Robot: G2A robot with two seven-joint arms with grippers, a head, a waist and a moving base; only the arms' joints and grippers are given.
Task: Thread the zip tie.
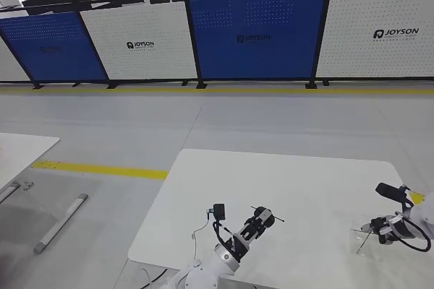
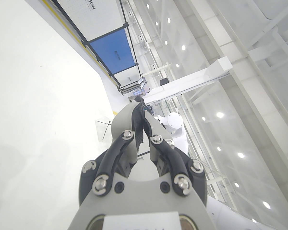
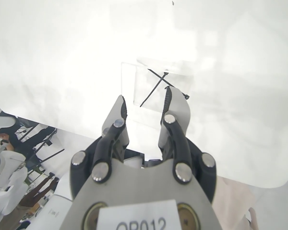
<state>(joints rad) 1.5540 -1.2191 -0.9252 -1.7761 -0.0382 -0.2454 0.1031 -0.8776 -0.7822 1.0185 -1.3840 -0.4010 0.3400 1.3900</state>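
Overhead, the left gripper (image 1: pixel 266 215) is pinched on a zip tie (image 1: pixel 279 217) lying crosswise above the table (image 1: pixel 289 173). The right gripper (image 1: pixel 377 230) hangs beside the clear tray (image 1: pixel 358 243).

Left wrist: fingers pressed together.

Right wrist: jaws wide and empty over 2 crossed ties (image 3: pixel 156 86). Better to nip 1 tie well away from the crossing, so its neighbour stays put.

I'm getting bright, even light. Round ceiling lamps (image 2: pixel 220 114) blaze in the left wrist view, and glare washes out the white bench (image 3: pixel 62 37) in both wrist views. From the top, the grey floor (image 1: pixel 275 115) shows a soft sheen and the partition panels (image 1: pixel 50 47) lean at the edge.
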